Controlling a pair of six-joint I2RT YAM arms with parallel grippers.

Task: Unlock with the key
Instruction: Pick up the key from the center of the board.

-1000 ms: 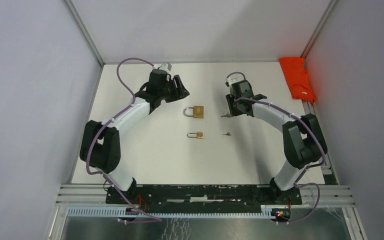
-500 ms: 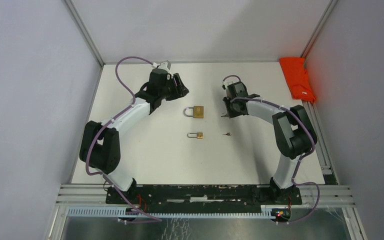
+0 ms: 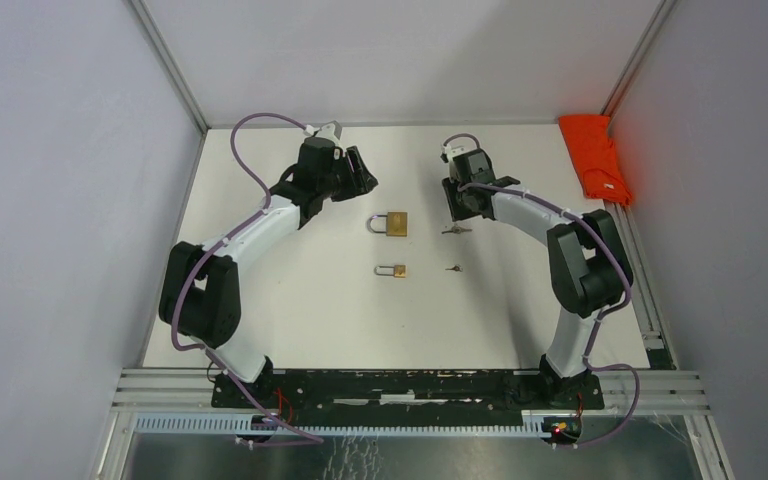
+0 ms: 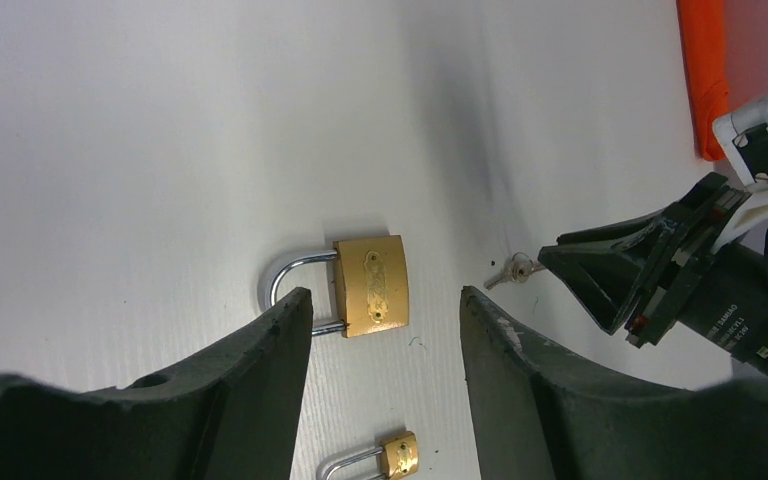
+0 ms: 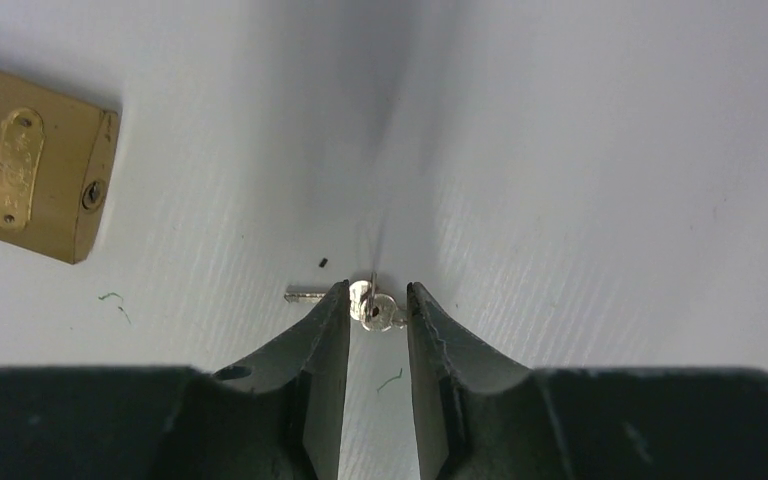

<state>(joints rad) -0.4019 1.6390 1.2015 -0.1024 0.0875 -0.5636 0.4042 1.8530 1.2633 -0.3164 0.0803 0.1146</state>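
Note:
A large brass padlock (image 3: 397,224) and a small brass padlock (image 3: 397,270) lie flat mid-table. A silver key on a ring (image 3: 455,229) lies to the right of the large padlock, and a smaller key (image 3: 452,268) lies to the right of the small one. My right gripper (image 5: 378,290) is low over the silver key (image 5: 370,303), with its jaws narrowly apart on either side of the key's head. The key rests on the table. My left gripper (image 4: 385,295) is open and empty above the large padlock (image 4: 370,285).
An orange cloth (image 3: 597,155) lies at the far right edge of the table. Grey walls enclose the white table on the left, back and right. The right gripper (image 4: 600,280) shows in the left wrist view close to the key (image 4: 515,270).
My right arm has folded in and its gripper has shifted slightly toward the back, staying over the silver key. The left arm, the padlocks and the small key have not moved.

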